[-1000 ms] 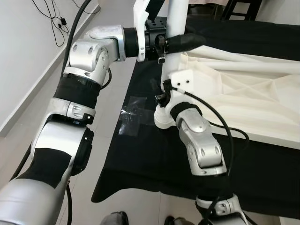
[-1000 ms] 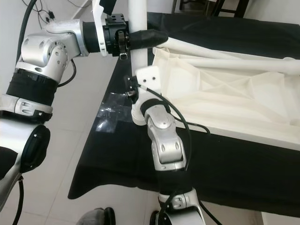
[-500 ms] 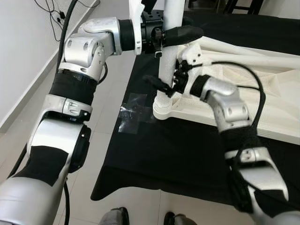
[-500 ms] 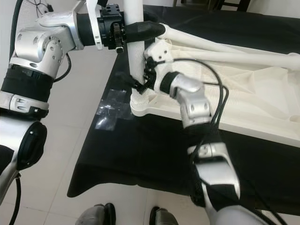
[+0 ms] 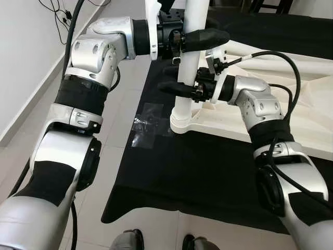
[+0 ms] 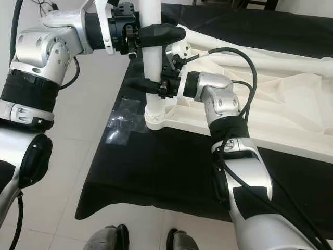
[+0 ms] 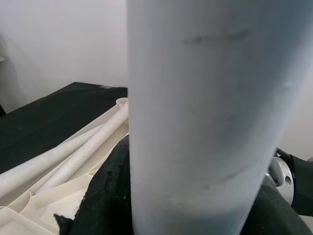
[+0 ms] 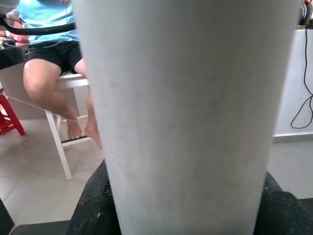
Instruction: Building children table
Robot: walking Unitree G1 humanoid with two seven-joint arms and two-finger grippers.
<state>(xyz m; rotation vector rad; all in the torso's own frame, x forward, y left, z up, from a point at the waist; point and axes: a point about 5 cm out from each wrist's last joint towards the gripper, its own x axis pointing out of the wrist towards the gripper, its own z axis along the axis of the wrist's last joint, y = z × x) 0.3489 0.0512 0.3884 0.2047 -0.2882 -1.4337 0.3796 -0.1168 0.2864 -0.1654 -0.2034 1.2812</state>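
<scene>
Both claws (image 5: 200, 39) round leg (image 5: 188, 67), top cropped

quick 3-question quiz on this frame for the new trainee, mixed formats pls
1. True or false: the white table leg stands upright in the corner socket of the upturned tabletop.
2. Which claw holds the leg higher up? A) left claw B) right claw
3. Fill in: the tabletop lies on a ____ cloth.

Key: 1 true; 2 A; 3 black
</scene>
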